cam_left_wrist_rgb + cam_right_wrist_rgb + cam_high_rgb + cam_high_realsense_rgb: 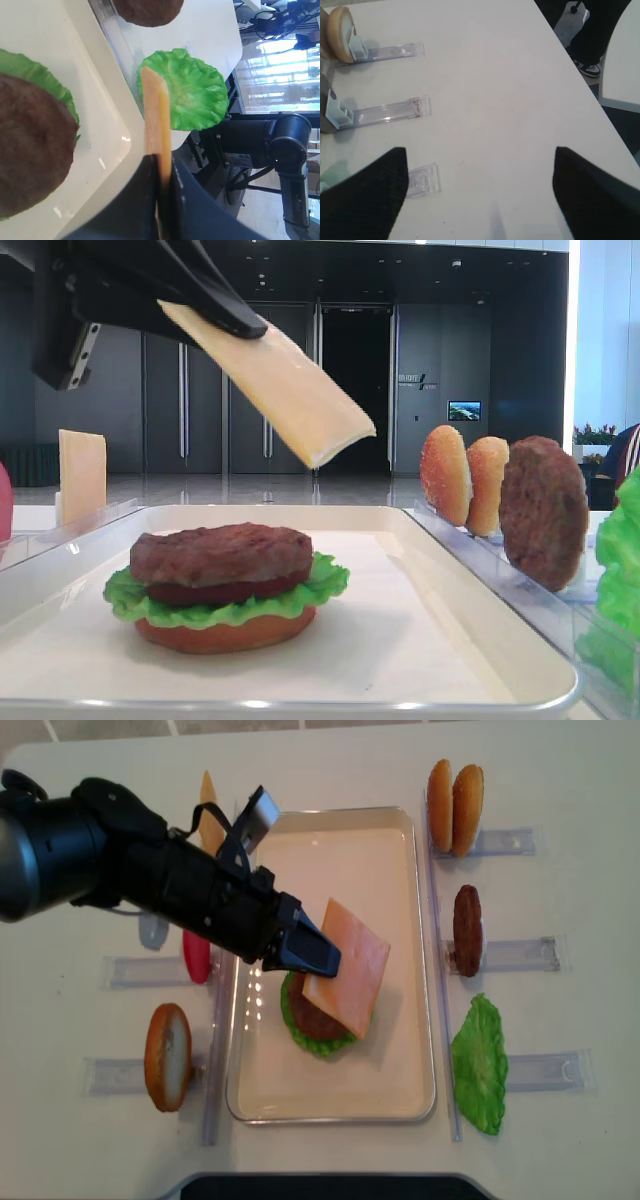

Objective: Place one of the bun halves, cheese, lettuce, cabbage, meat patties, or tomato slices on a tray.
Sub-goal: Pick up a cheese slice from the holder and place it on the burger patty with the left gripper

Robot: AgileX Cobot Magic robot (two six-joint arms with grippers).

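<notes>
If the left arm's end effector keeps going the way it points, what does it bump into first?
Probably the round brown meat patty atop the stack on the cream-white tray. The left end effector slants down with the pale yellow cheese slice; depth unclear.

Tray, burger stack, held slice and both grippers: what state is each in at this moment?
Large cream-white rectangular tray: flat on the table, holding the stack.
Stacked brown meat patty: topmost, over tomato, lettuce and bun.
Thin pale yellow-orange cheese slice: gripped by one edge, tilted, in the air above the stack.
Left gripper: shut on the cheese slice.
Right gripper: open, holding nothing.
</notes>
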